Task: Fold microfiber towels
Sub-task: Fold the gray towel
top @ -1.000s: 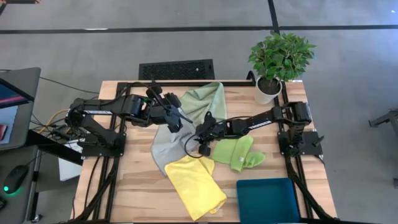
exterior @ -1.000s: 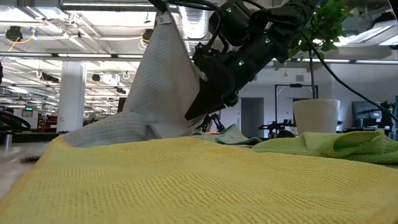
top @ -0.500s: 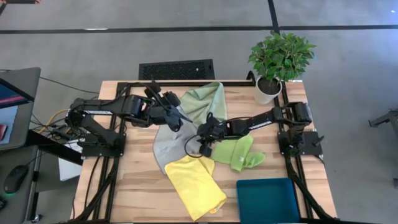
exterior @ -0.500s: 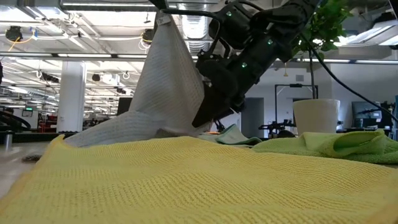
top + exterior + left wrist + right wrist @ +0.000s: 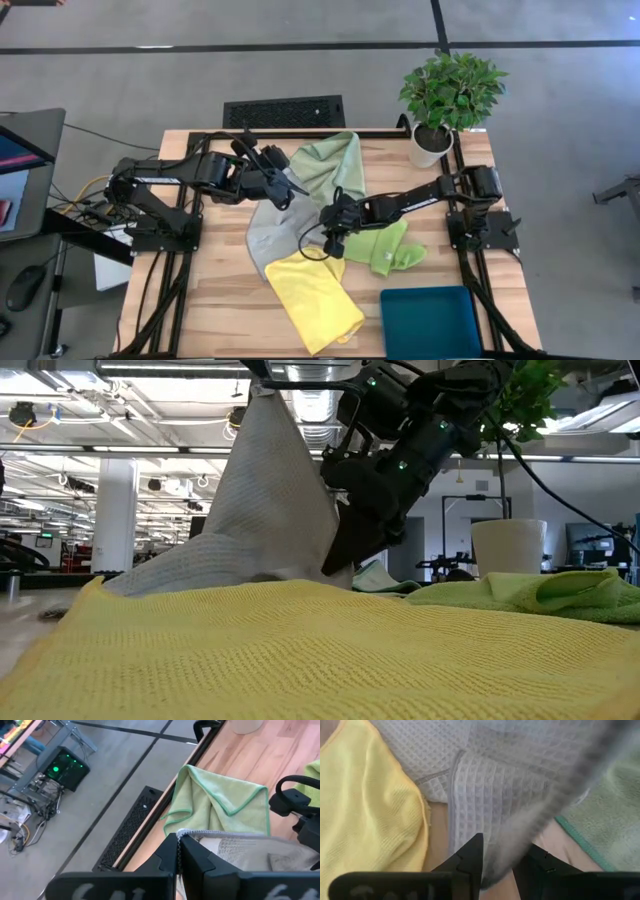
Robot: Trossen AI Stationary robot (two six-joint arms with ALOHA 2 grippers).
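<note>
My left gripper [image 5: 288,186] is shut on the light grey-blue towel [image 5: 264,232] and holds its top up above the table's middle; the towel's lower part lies on the wood. My right gripper [image 5: 330,238] is low beside it, part open at the towel's hanging side edge [image 5: 318,510]. The bright yellow towel [image 5: 315,295] lies near the front, partly on the grey-blue one. The lime green towel [image 5: 382,245] lies bunched to the right. The sage green towel [image 5: 332,160] lies at the back. My left gripper pinches the grey-blue towel's stitched top corner [image 5: 186,833] between its two fingers. That corner is lifted clear and the cloth hangs below it, spreading down to the table. My right gripper has the towel's hanging side edge [image 5: 520,837] between its two fingers [image 5: 474,854], low down near the table, coming slanting from the right and above. The edge runs up, drawn fairly straight, toward the left gripper.
A teal tray [image 5: 430,322] sits at the front right corner. A potted plant [image 5: 448,100] stands at the back right. A black frame runs along the table's back and side edges. Bare wood shows at the left front [image 5: 210,290].
My right gripper has gone down along the grey-blue towel's hanging edge, toward the table and its near edge. The towel's hanging side has been drawn outward and spreads wider. My left gripper keeps the top corner up in place.
</note>
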